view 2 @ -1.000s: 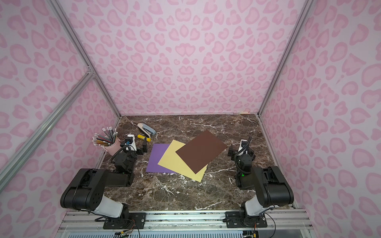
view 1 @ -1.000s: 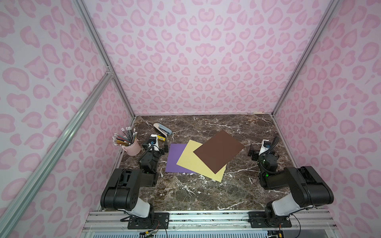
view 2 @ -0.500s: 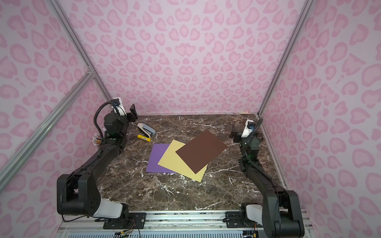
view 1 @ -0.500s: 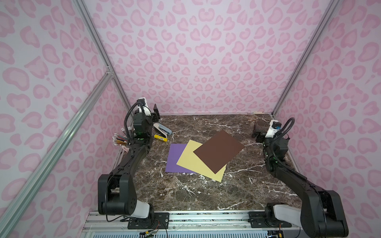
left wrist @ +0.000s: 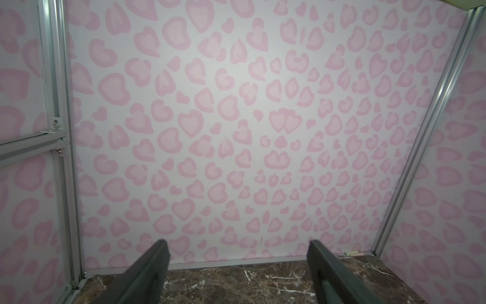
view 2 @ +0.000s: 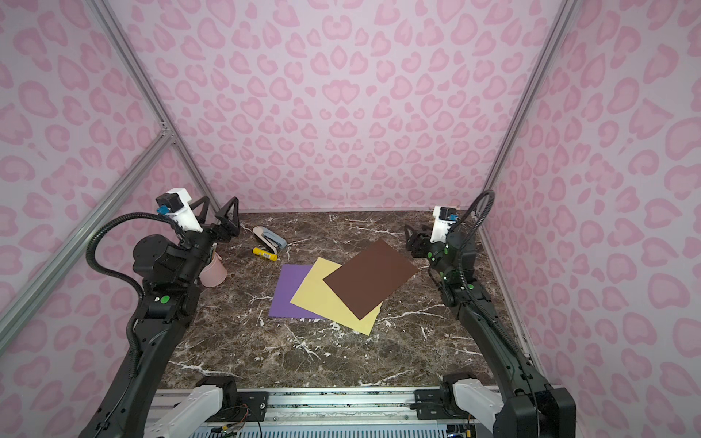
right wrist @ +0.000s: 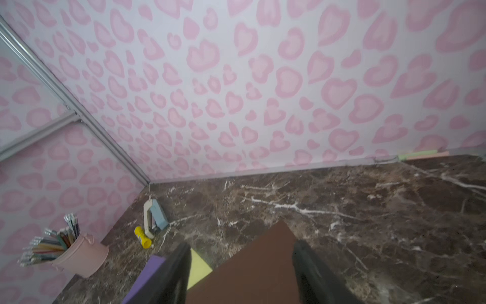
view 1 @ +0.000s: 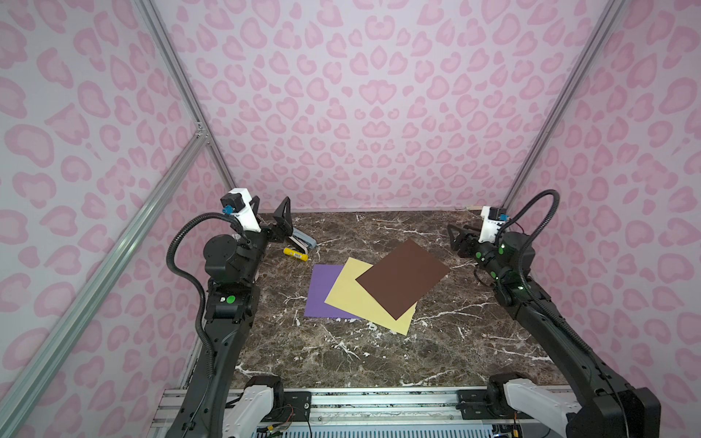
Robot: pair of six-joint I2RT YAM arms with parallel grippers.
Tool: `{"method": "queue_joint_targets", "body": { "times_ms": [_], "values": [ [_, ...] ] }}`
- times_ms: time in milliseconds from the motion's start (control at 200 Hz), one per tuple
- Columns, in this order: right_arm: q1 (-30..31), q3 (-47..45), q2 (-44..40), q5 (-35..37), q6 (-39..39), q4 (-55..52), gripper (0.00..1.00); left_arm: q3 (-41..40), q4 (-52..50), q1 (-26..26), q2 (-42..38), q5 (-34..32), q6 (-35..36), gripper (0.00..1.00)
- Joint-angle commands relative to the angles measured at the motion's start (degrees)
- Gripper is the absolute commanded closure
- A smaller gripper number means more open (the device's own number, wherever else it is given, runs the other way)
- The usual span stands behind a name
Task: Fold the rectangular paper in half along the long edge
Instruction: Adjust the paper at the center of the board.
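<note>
So far nothing of the fold is begun: the job stands at the approach. The brown sheet [view 1: 402, 278] lies flat near the middle of the marble table [view 1: 341, 360], turned at a slant, on top of a yellow sheet [view 1: 352, 299], which in turn overlaps a purple sheet [view 1: 322, 288]. I take the brown one to be the paper to fold, since it lies uppermost, though the task does not name a colour. The left gripper [view 1: 270, 212] hangs high at the far left corner, jaws wide apart and empty, aimed at the back wall. The right gripper [view 1: 457, 237] hovers near the brown sheet's far right corner, jaws parted and holding nothing. The next move, as I judge it, calls for one arm to come down on a long edge and lift it without dragging the yellow sheet along, while the other pins the paper. The left wrist view shows only wall and a strip of table, no paper. The right wrist view is blurred and cuts the brown sheet off. The pink pencil cup [view 2: 213, 270] is hidden behind the left arm in a top view.
</note>
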Motion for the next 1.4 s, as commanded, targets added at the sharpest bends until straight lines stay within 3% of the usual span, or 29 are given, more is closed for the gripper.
{"method": "queue_joint_targets", "body": {
  "times_ms": [0, 45, 85, 210, 260, 405, 660, 825, 1000, 1135, 1400],
  "values": [
    [3.1, 1.3, 5.2, -1.2, 0.5, -8.5, 0.43, -4.4, -3.9, -0.1, -3.6, 5.7, -4.4, 0.31],
    [4.5, 1.7, 8.0, -2.5, 1.0, -9.6, 0.48, -6.6, -4.2, -0.4, -5.2, 6.8, -6.0, 0.42],
    [6.1, 1.8, 10.4, -3.2, 1.8, -10.4, 0.54, -8.7, -4.3, -0.9, -6.6, 7.6, -7.1, 0.44],
    [14.2, 4.1, 16.5, 1.1, 1.9, -14.1, 0.64, -12.6, -6.5, -3.7, -8.3, 8.2, -8.7, 0.62],
    [17.2, 5.1, 18.9, 3.6, 2.5, -15.0, 0.69, -13.4, -7.6, -5.0, -8.2, 8.0, -9.2, 0.74],
    [21.8, 5.7, 26.4, 2.8, 5.9, -14.4, 0.82, -16.4, -8.4, -8.7, -8.3, 5.9, -11.3, 0.96],
    [25.5, 4.1, 32.5, 1.6, 8.4, -12.9, 0.88, -20.5, -8.7, -17.2, -5.0, -1.5, -14.3, 0.97],
    [25.3, -1.2, 30.3, 2.5, 9.6, -12.3, 0.89, -21.8, -8.4, -21.4, 2.7, -6.4, -16.8, 0.97],
    [23.6, -7.2, 27.7, 1.0, 9.7, -13.0, 0.90, -21.9, -5.5, -23.5, 12.0, -6.0, -17.9, 0.97],
    [19.5, -12.4, 22.5, 0.3, 9.6, -15.6, 0.91, -18.2, -5.3, -27.6, 20.8, -6.9, -17.5, 0.97],
    [4.4, -17.2, 11.2, -4.9, 5.1, -24.1, 0.90, -11.8, -3.9, -33.6, 35.9, -6.4, -17.3, 0.96]
  ]
}}
